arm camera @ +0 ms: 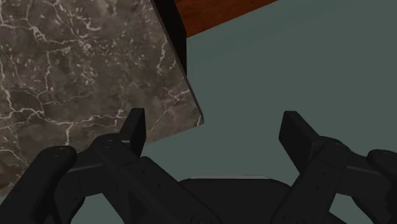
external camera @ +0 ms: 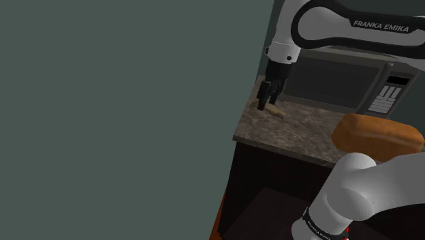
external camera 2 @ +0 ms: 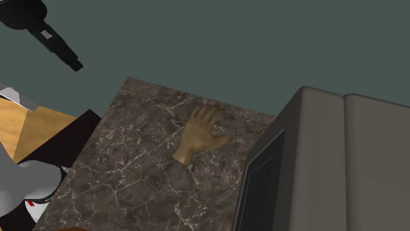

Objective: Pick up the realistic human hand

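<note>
Overhead, spread fingers (arm camera: pixel 135 127) hold nothing; the tan hand (external camera 2: pixel 200 134) lies apart on the countertop (external camera 2: pixel 131 164).

One human hand (external camera 2: pixel 200 133), tan in colour, with one thumb set apart from the rest; its other digits lie too close together to count surely. One dark marbled countertop (external camera 2: pixel 125 177). One grey microwave (external camera: pixel 337 82), with one door and one keypad panel (external camera: pixel 387 95). One brown loaf (external camera: pixel 378 134), rounded in shape. One white arm (external camera: pixel 354 27) with dark joints, carrying one black gripper (arm camera: pixel 214 124), and that gripper has two fingers (arm camera: pixel 135 127). One reddish-brown wooden surface (arm camera: pixel 216 13). That makes single items throughout, the pair of fingers being the only two of a kind
</note>
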Robot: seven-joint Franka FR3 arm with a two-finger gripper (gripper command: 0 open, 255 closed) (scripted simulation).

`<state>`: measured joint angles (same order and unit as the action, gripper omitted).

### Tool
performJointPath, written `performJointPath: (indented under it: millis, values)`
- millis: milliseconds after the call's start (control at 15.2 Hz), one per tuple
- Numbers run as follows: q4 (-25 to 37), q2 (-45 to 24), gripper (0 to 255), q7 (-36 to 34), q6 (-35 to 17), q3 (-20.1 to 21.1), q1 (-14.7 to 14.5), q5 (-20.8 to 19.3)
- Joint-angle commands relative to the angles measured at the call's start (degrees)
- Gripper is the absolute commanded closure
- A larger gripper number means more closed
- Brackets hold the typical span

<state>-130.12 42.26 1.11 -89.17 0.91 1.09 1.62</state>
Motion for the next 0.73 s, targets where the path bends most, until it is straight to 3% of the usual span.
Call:
performJointPath:
  millis: [0,660]
  values:
    - [0.0,0.0,0,0.0,0.0,0.0,0.0,0.0]
    - [-1.7,-4.8,0,15.3,-5.9,-12.8,3.4,-6.9]
